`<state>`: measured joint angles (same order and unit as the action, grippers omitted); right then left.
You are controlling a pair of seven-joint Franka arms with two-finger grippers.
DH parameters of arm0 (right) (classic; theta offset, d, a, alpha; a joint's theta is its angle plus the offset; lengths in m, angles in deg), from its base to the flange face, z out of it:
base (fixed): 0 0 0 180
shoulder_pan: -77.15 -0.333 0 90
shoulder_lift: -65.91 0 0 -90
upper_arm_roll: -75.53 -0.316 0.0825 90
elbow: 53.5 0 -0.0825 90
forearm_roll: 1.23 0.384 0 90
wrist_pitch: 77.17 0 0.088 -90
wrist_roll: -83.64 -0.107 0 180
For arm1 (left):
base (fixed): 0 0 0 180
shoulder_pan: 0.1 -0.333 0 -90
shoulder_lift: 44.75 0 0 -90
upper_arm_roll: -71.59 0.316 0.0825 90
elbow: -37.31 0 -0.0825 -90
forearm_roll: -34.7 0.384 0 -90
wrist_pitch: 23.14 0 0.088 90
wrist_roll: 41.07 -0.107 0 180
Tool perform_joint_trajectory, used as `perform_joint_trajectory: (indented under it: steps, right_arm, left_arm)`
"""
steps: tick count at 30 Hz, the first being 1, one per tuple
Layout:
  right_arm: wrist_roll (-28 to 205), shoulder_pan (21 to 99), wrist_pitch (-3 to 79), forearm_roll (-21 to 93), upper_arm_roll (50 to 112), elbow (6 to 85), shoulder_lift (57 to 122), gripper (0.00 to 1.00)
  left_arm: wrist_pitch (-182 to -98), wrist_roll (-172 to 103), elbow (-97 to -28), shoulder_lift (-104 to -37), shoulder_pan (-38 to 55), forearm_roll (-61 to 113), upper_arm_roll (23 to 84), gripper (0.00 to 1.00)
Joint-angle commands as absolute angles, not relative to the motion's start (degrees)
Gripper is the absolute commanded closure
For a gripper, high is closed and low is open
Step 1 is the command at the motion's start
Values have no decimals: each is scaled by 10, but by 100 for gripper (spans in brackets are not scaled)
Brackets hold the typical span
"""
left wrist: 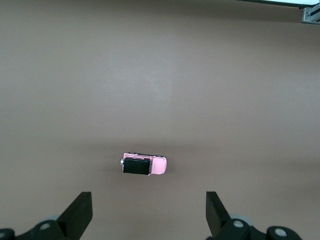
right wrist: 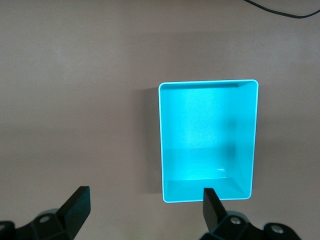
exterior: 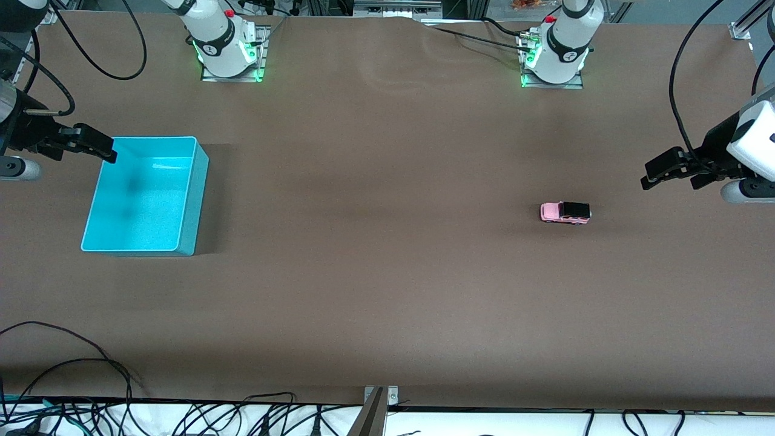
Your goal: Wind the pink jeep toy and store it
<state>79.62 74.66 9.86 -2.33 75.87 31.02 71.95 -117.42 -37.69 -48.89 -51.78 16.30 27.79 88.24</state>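
The pink jeep toy (exterior: 565,212) stands on its wheels on the brown table toward the left arm's end, pink body with a black roof. It also shows in the left wrist view (left wrist: 144,164). My left gripper (exterior: 666,175) is open and empty in the air, over the table beside the jeep and apart from it (left wrist: 148,200). The teal bin (exterior: 194,181) sits toward the right arm's end and nothing lies in it (right wrist: 161,140). My right gripper (exterior: 100,145) is open and empty in the air, by the bin's rim (right wrist: 146,195).
Black cables (exterior: 72,369) run along the table edge nearest the front camera. The two arm bases (exterior: 227,45) (exterior: 560,51) stand along the edge farthest from it. Bare brown table lies between the bin and the jeep.
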Motion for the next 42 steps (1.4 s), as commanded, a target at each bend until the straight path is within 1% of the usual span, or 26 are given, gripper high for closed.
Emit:
perform_joint_trajectory:
  steps: [1,30,36,42]
  right_arm:
    - [789,747,100,-30,759,294,724,0]
    - [795,748,99,-33,760,294,722,0]
    - [796,748,100,-31,772,293,721,0]
    - [794,746,99,-30,771,293,721,0]
  left_arm:
    - [-1168,-390,-482,-519,161,269,884,0]
    - [-1168,-389,-482,-519,162,269,884,0]
    - [-1167,-389,-482,-520,162,269,884,0]
    - [-1168,-388,-482,-522,163,269,884,0]
